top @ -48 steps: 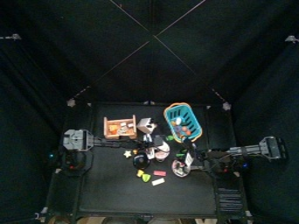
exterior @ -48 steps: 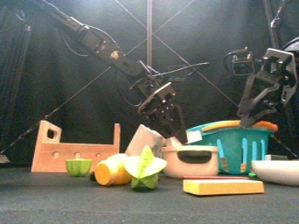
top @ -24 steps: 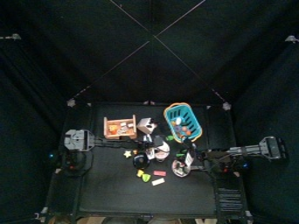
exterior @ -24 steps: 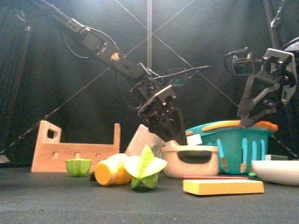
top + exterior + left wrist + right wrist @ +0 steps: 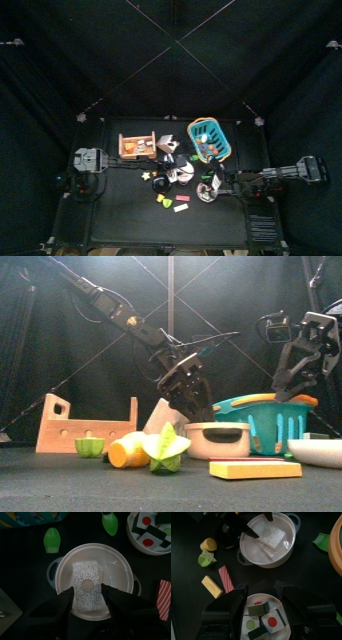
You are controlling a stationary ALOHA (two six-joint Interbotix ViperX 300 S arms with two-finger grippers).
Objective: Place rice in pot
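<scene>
Rice (image 5: 86, 586) lies in our pot (image 5: 63, 572) beneath our left gripper (image 5: 88, 598), jaws apart; our right gripper (image 5: 262, 592) hangs with jaws apart too.

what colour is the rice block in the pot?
White with fine dark speckles; rice block shows best in the left wrist view.

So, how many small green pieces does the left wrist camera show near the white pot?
2. One green piece lies close beside the white pot; the second green piece lies to the left of the sushi bowl. More may be hidden outside this view.
</scene>
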